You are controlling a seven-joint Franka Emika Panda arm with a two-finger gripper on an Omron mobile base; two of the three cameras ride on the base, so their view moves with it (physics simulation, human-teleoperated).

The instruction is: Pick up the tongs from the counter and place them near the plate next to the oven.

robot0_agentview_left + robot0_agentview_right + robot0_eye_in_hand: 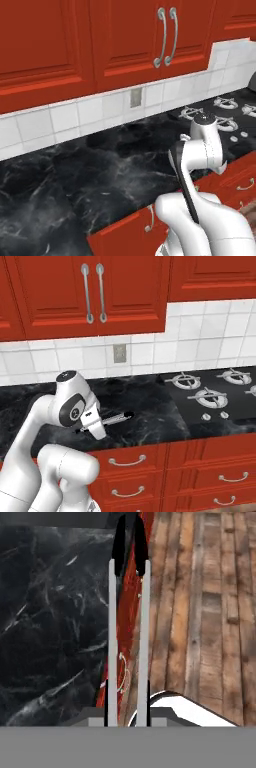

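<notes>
fingers (114, 712) apparently clamping tongs (128, 612), above counter (50, 612) edge

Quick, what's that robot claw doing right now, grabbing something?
Gripper: closed on the tongs, held above the counter.

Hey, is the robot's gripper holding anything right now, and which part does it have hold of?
Yes. The gripper is shut on the tongs, near one end; their two arms run out ahead to dark tips.
</notes>
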